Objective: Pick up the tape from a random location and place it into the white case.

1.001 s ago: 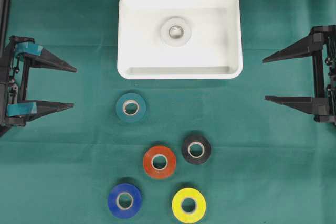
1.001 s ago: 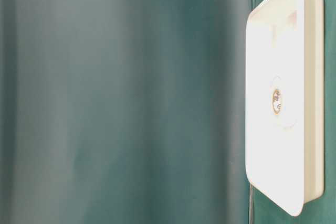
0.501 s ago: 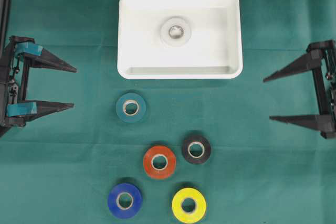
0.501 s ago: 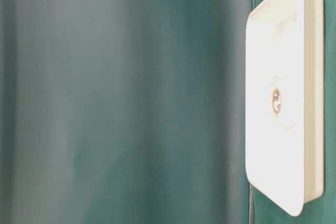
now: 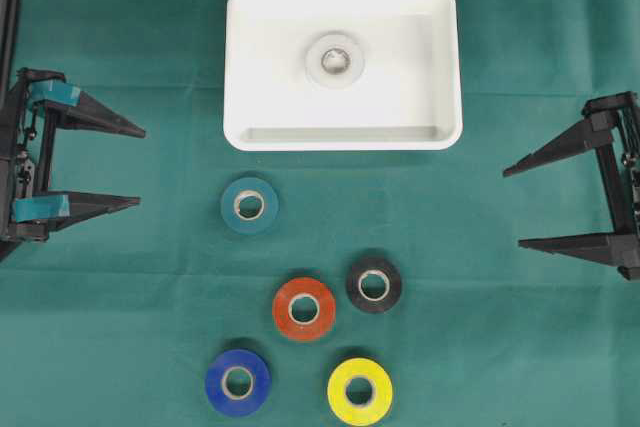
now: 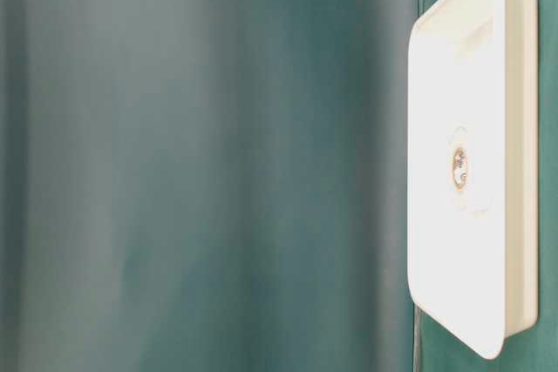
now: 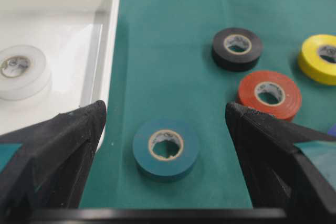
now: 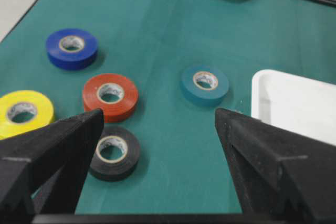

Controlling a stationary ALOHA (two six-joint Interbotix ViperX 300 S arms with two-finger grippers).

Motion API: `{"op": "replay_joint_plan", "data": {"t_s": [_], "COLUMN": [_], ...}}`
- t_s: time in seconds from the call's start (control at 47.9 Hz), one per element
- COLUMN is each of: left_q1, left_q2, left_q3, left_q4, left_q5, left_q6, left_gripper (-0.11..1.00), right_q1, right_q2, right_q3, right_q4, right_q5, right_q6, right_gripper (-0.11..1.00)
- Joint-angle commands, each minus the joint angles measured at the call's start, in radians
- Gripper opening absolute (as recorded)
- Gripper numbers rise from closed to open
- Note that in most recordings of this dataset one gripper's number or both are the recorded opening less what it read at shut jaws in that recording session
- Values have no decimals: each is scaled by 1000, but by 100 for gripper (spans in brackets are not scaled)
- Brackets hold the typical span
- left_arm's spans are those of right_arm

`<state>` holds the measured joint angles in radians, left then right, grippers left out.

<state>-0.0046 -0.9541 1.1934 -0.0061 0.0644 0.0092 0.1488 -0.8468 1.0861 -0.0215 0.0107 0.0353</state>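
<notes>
Overhead view: the white case [image 5: 343, 137] lies at the far middle of the green-covered counter [image 5: 500, 327], with a white tape roll [image 5: 335, 59] flat inside it near its centre. Five further rolls lie flat on the cloth, all apart: teal roll [image 5: 249, 206] nearest the case, red roll [image 5: 304, 309] and black roll [image 5: 374, 285] side by side, blue roll [image 5: 238, 382] and yellow roll [image 5: 360, 391] at the near edge. The left hand [image 5: 135, 167] and right hand [image 5: 512, 208] sit at opposite edges, both released with fingers spread wide, grasping nothing, well apart from every roll.
</notes>
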Motion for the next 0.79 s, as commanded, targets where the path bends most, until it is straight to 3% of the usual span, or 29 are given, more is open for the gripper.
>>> {"op": "replay_joint_plan", "data": {"t_s": [0.0,0.563,0.772], "left_q1": [-2,-2,-2], "left_q2": [5,12,12], "left_q3": [-14,-14,-14], "left_q4": [-2,-2,-2], "left_q5": [-8,-5,-2], "left_q6": [-2,-2,-2], "left_gripper": [96,96,96], "right_q1": [3,34,37], "right_q2": [15,279,296], "right_q3": [-37,-192,-204], "right_q4": [5,-2,-3], "right_q5": [-21,-41,-49], "right_q6": [2,-3,-6], "right_gripper": [90,90,90]}}
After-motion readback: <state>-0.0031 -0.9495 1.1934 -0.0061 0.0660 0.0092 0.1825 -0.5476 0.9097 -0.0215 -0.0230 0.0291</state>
